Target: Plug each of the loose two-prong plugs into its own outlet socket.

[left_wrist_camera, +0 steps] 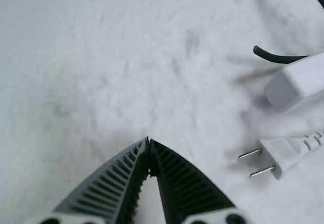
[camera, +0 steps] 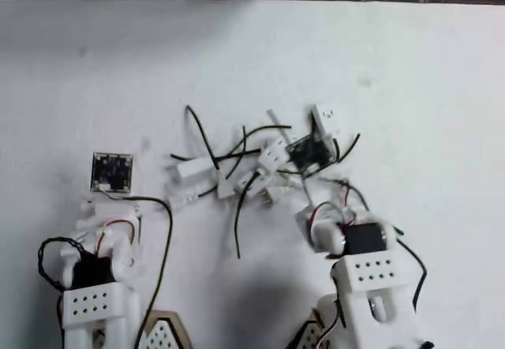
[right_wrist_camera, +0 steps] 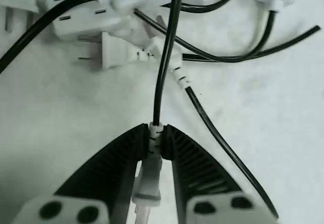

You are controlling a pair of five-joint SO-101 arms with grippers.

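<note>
My right gripper (right_wrist_camera: 154, 133) is shut on a white two-prong plug (right_wrist_camera: 148, 183), whose black cord (right_wrist_camera: 164, 67) runs away from the fingertips toward the pile. Beyond it lie another white plug (right_wrist_camera: 119, 51) with bare prongs and white outlet sockets (right_wrist_camera: 83, 19). In the high view this gripper (camera: 313, 216) sits at the near right edge of the tangle of plugs and sockets (camera: 264, 163). My left gripper (left_wrist_camera: 148, 145) is shut on nothing, just above bare table. Off to its side lie a loose white plug (left_wrist_camera: 281, 155) and a white socket block (left_wrist_camera: 298, 82).
The dark square at the end of the left arm (camera: 99, 246) is its own wrist camera. The dark green board (camera: 309, 153) above the cords at the pile's right is the right arm's own wrist camera. The white table (camera: 410, 88) stretches far beyond the pile; its far edge is at the top.
</note>
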